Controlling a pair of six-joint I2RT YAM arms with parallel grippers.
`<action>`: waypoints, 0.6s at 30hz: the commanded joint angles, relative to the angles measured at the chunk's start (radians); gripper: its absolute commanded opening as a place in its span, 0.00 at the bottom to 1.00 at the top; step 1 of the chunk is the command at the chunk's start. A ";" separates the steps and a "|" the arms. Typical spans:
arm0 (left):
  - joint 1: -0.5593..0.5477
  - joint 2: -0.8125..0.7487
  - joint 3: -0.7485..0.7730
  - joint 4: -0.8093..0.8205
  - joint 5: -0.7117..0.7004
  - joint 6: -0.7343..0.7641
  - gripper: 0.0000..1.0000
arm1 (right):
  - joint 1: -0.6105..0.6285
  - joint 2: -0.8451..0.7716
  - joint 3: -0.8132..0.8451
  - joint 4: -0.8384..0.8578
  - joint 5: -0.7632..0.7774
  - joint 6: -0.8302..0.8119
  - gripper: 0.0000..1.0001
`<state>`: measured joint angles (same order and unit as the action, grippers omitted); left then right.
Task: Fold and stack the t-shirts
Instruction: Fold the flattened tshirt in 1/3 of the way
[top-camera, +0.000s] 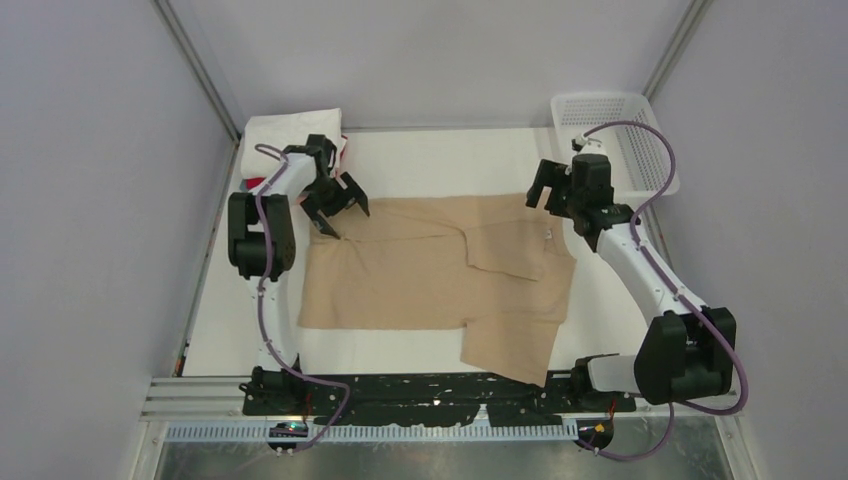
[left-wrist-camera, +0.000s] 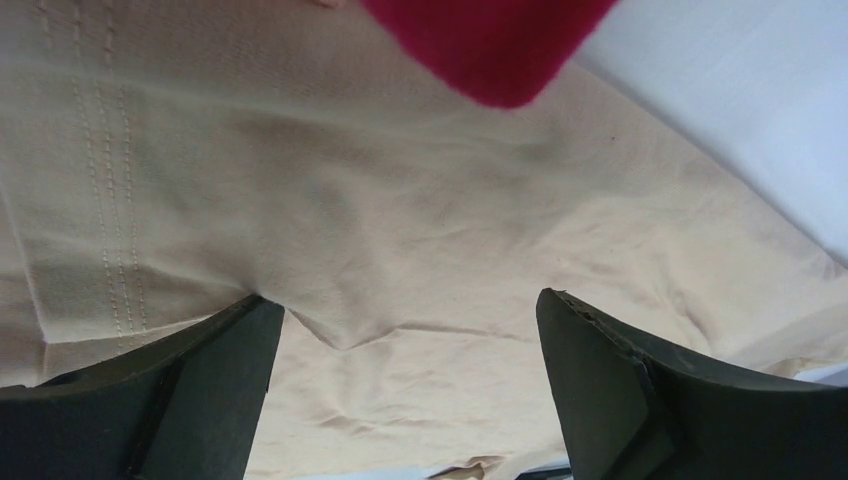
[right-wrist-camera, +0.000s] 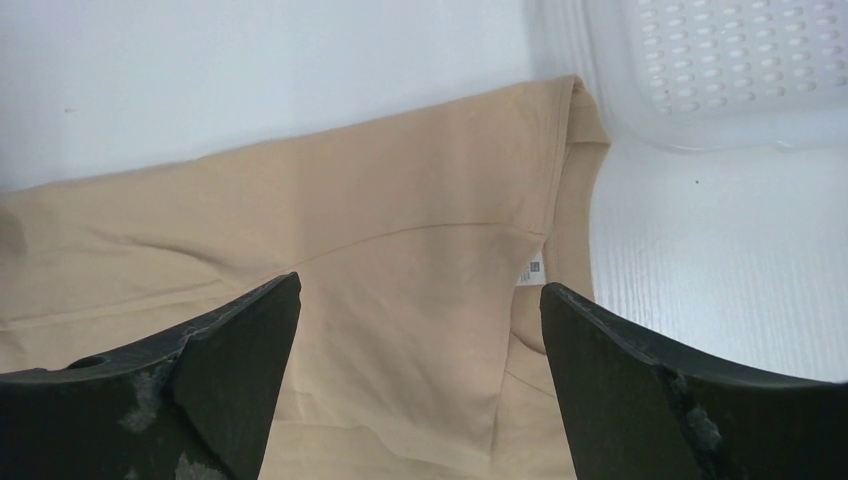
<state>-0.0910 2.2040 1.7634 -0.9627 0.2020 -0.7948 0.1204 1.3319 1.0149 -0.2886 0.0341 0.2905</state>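
A tan t-shirt (top-camera: 420, 275) lies spread on the white table, partly folded, with one flap hanging toward the near edge. My left gripper (top-camera: 337, 208) is open just above the shirt's far left corner; in the left wrist view the tan cloth (left-wrist-camera: 400, 250) fills the space between the fingers. My right gripper (top-camera: 560, 195) is open above the shirt's far right corner; the right wrist view shows the tan cloth (right-wrist-camera: 400, 260) with a small white label (right-wrist-camera: 530, 270). A folded white shirt (top-camera: 292, 130) tops a stack at the far left, with a red one (left-wrist-camera: 490, 40) under it.
A white plastic mesh basket (top-camera: 620, 135) stands at the far right corner, also in the right wrist view (right-wrist-camera: 720, 60). Grey walls enclose the table on three sides. The black rail with the arm bases (top-camera: 430, 395) runs along the near edge.
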 joint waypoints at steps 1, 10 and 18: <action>0.006 -0.084 0.016 -0.011 -0.051 0.059 1.00 | -0.004 -0.119 -0.014 0.150 0.115 -0.006 0.95; -0.037 -0.526 -0.300 0.013 -0.257 0.076 1.00 | 0.008 -0.235 -0.034 0.028 0.083 0.025 0.95; -0.030 -0.954 -0.860 0.012 -0.389 -0.071 1.00 | 0.294 -0.319 -0.150 -0.192 0.247 0.037 0.95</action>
<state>-0.1291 1.3670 1.1145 -0.9150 -0.0734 -0.7746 0.3122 1.0374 0.9012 -0.3500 0.2047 0.3172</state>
